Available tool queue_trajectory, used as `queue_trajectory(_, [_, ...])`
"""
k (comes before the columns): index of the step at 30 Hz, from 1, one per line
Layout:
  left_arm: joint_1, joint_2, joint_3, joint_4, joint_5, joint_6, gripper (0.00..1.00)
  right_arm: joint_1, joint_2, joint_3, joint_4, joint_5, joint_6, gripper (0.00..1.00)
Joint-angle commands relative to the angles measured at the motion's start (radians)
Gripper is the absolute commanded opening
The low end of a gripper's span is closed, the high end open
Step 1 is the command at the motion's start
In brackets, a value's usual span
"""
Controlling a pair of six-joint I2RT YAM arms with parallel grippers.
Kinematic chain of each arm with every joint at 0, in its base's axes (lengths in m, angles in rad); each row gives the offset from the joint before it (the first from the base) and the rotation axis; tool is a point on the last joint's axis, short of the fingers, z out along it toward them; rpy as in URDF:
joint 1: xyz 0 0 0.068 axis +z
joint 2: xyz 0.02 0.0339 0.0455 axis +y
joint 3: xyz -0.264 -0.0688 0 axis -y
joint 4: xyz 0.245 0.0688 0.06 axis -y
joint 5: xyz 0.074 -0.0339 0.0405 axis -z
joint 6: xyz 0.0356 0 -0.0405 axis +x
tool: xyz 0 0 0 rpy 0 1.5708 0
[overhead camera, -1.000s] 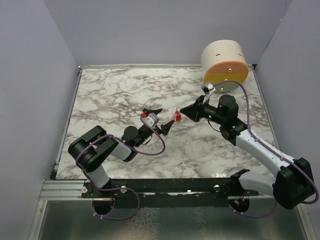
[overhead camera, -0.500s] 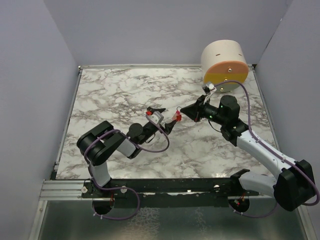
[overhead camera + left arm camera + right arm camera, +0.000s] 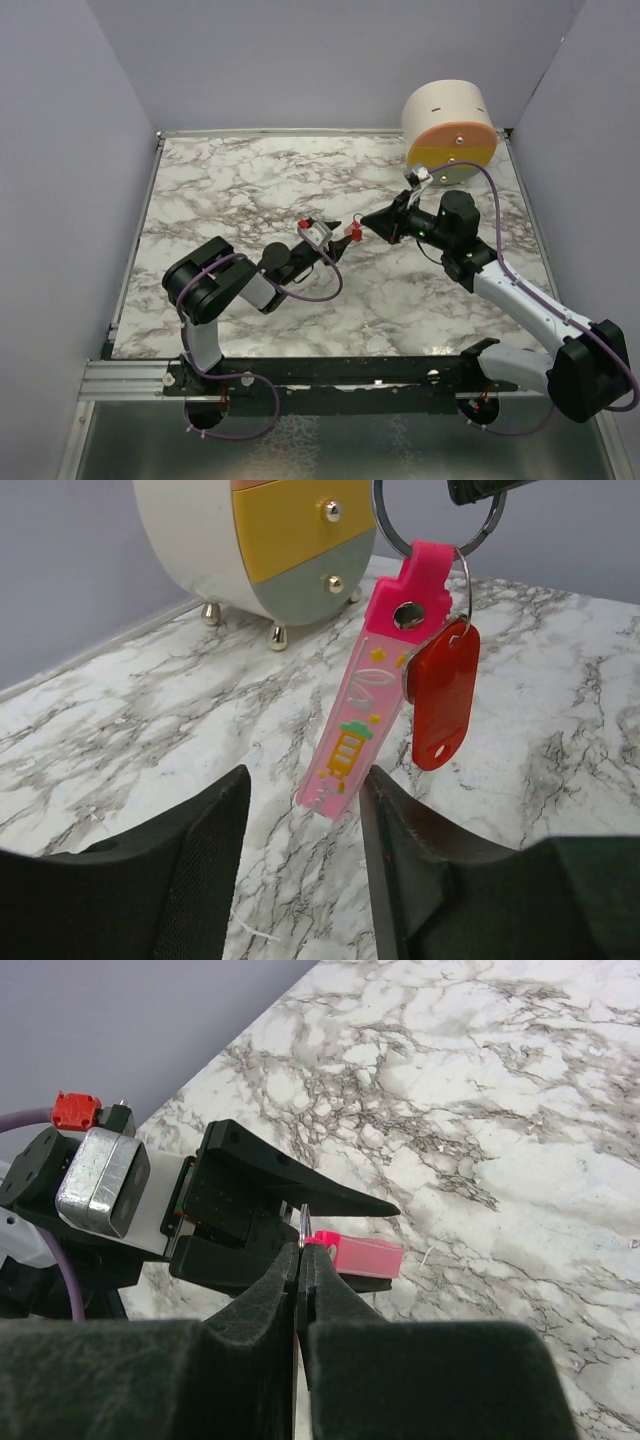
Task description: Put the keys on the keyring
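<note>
**Keyring held aloft left of the drawer chest; key hanging beside the strap**

Far left of the round drawer chest (image 3: 450, 125), my left gripper (image 3: 336, 240) sits low over the marble table (image 3: 230, 180). Its fingers (image 3: 215, 820) stand partly apart and hold nothing. In the left wrist view the strap's lower end lies between them, with a gap on either side.

To the chest's left and on its near side, the keyring (image 3: 368, 705) hangs in the air, with the metal ring uppermost and the pink strap slanting down. The key (image 3: 441, 705) hangs by its red head just beside the strap, on a thin wire loop at the strap's top. I cannot see its blade.

Closest to the chest, on its near side, is my right gripper (image 3: 304, 1245). Its jaws are pinched tight on the keyring's metal ring.
</note>
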Motion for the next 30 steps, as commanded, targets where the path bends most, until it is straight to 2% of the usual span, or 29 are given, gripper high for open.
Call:
queue_trajectory(1, [0.008,0.002,0.015,0.220,0.032,0.006,0.43,-0.001,-0.015,-0.008,0.024,-0.011,-0.016,0.01])
queue_trajectory(2, [0.009,-0.003,0.014,0.220,0.032,0.009,0.38,0.000,-0.015,-0.009,0.024,-0.009,-0.017,0.01])
queue_trajectory(6, [0.012,-0.021,0.002,0.220,0.013,0.025,0.29,-0.001,-0.014,-0.003,0.012,-0.002,-0.021,0.01])
queue_trajectory(15, [0.014,-0.113,-0.055,0.206,-0.093,0.084,0.23,-0.001,-0.002,0.007,-0.018,0.041,-0.029,0.01])
queue_trajectory(21, [0.014,-0.246,-0.040,0.018,-0.154,0.150,0.20,0.000,0.007,0.014,-0.033,0.049,-0.034,0.01])
queue_trajectory(30, [0.014,-0.358,-0.023,-0.107,-0.151,0.193,0.17,-0.001,0.014,0.013,-0.029,0.051,-0.028,0.01])
